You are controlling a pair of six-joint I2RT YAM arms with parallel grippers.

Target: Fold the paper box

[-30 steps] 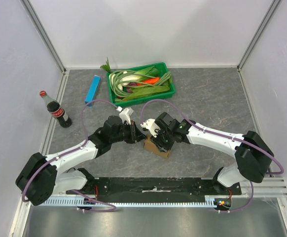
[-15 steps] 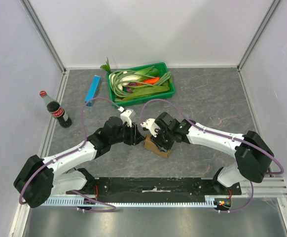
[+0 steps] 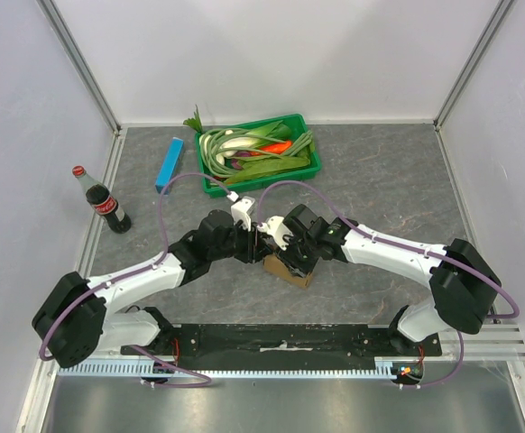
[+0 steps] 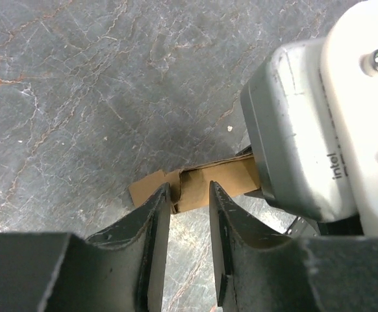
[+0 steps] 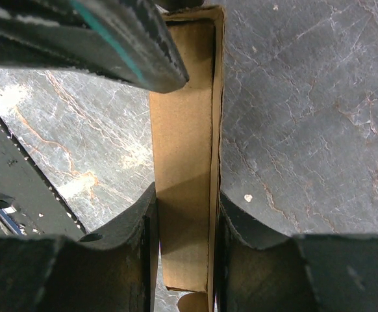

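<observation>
Brown cardboard box (image 3: 290, 271), part-folded, on the worktop (image 3: 380, 180), centre-front between the arms. Grip: right hand (image 5: 186, 201) clamped across the box's narrow width, one finger each side. Also: left hand (image 4: 189, 190), fingers narrowly apart, straddling the end flap; whether it pinches the flap cannot be told. Step, by judgement: bracing the box to crease a flap. Next: left hand closes on the flap and turns it inward without dragging the box. Change: left hand has turned and opened a little; box and right hand unmoved.

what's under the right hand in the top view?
The paper box: only its near brown edge shows past the right hand. The rest of it is covered.
</observation>
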